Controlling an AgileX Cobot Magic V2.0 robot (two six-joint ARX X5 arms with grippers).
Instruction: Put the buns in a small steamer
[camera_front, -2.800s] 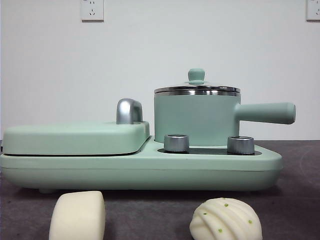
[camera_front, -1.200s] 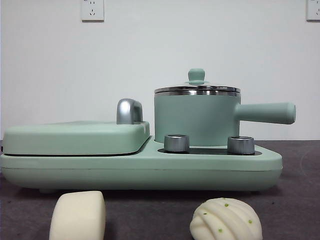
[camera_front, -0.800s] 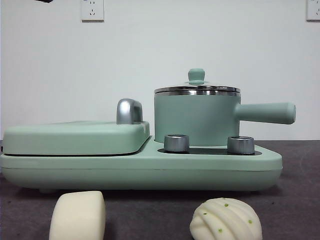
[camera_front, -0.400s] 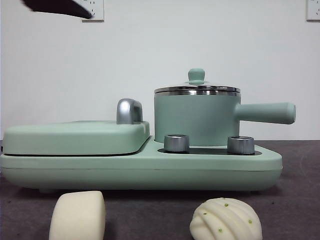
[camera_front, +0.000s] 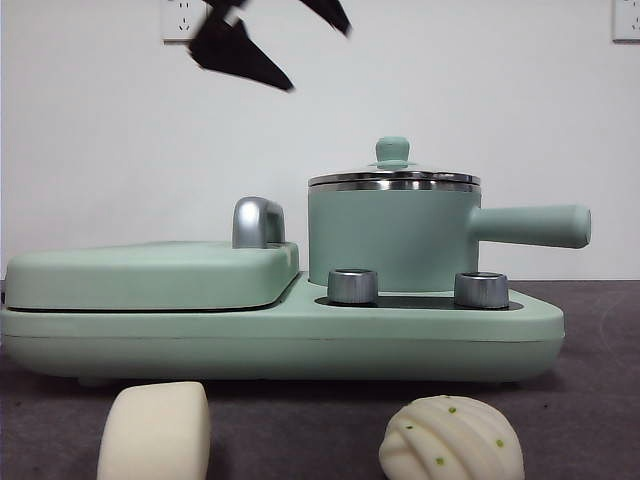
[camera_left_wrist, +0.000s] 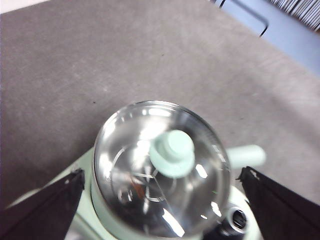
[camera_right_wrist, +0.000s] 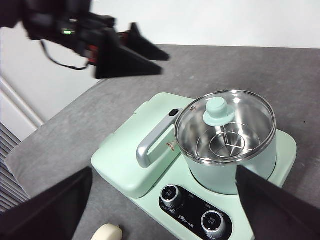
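The two buns are sitting on the grey table at the bottom of the front view: the smooth bun (camera_front: 155, 430) at lower left, the pleated bun (camera_front: 452, 438) with green specks at lower right, well apart from each other and both in front of the cooker base (camera_front: 280, 335). The small steamer (camera_front: 392, 235) is standing on the right half of that base, right of centre in the frame, its glass lid (camera_left_wrist: 160, 172) sitting closed on the steel rim, green knob (camera_front: 392, 150) on top and its straight handle (camera_front: 530, 225) pointing right. Two silver dials (camera_front: 353, 285) are lining the base just in front of it. The flat griddle lid (camera_front: 150, 272) is lying shut on the left half.

The left gripper (camera_front: 275, 40) is hanging at the upper left of the front view, above the griddle, jaws spread wide; its wrist camera is looking down on the lid. The right gripper (camera_right_wrist: 165, 210) is waiting off to the side with its jaws wide apart too.
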